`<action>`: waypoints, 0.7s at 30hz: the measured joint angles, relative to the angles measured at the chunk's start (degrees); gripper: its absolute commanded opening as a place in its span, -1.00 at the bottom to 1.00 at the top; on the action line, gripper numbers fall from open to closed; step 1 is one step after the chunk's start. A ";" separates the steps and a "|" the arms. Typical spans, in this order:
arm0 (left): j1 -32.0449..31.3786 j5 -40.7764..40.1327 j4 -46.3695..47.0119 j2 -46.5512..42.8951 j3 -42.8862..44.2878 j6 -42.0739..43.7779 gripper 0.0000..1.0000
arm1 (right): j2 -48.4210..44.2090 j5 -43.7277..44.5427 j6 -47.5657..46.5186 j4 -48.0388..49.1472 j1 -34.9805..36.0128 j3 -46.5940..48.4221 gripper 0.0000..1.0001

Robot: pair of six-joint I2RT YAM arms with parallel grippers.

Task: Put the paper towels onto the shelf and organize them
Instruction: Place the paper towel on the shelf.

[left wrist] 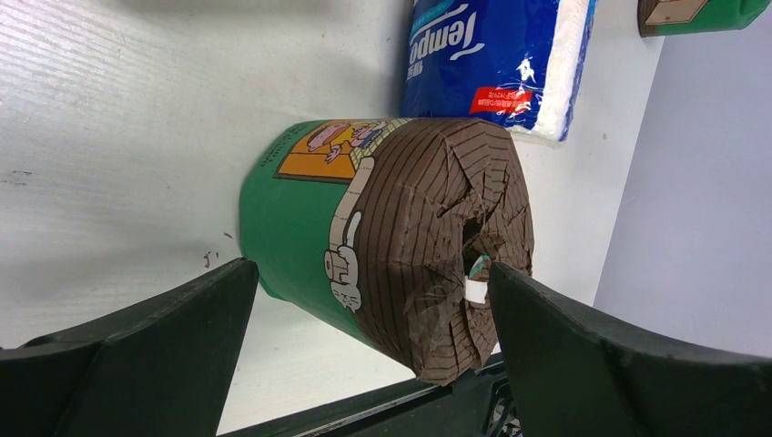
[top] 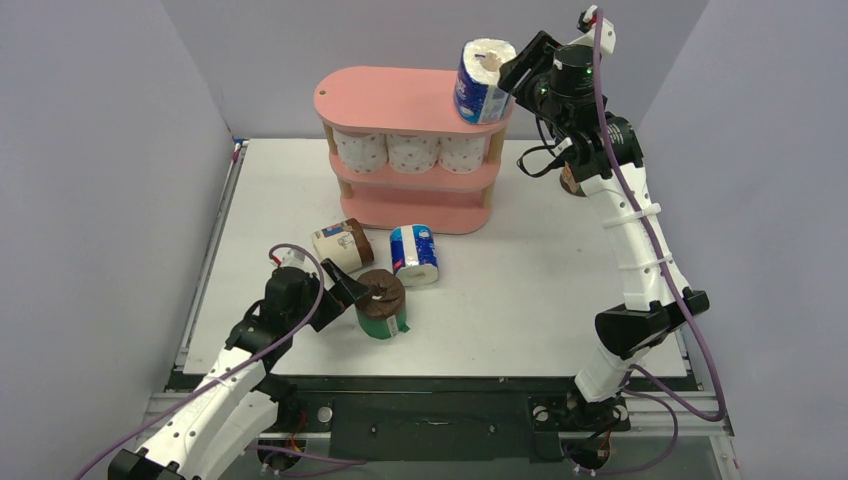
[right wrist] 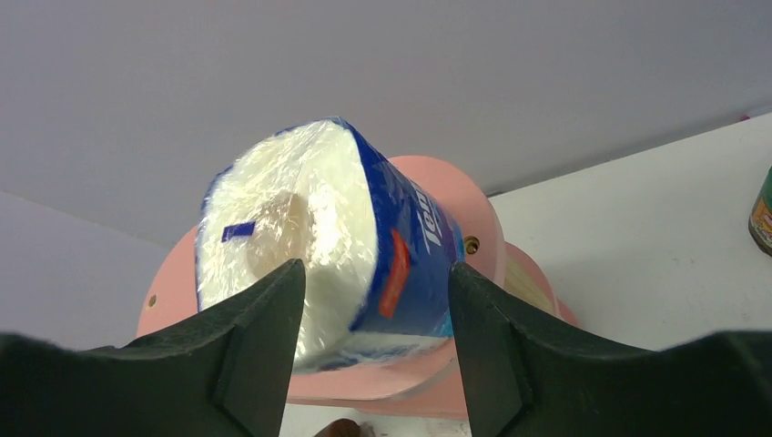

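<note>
White table (top: 560, 300) | pink shelf (top: 385, 98) held 3 dotted rolls (top: 412, 152) on middle board, 1 tilted blue roll (top: 480, 85) on top at my right pincer (right wrist: 371, 269), grip unclear | table had 1 blue "Tempo" roll (top: 414, 255), 1 beige roll (top: 338, 244), 1 green roll (top: 382, 300) just ahead of my open left pincer (left wrist: 373, 273).

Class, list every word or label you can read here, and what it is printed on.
"Tempo": on the tabletop blue roll.
Too small to read: the red label on it.
Too slanted to read: lettering on the held blue roll.
Picture only: the green roll.
</note>
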 measured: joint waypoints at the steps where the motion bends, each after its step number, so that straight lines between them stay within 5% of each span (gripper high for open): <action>1: 0.00 0.04 0.07 0.02 -0.02 0.00 0.96 | 0.00 0.00 0.00 0.00 -0.02 0.00 0.16; 21: 0.04 1.44 1.29 -0.11 -0.66 0.02 0.95 | 0.00 -1.75 0.00 1.49 0.00 -1.31 0.26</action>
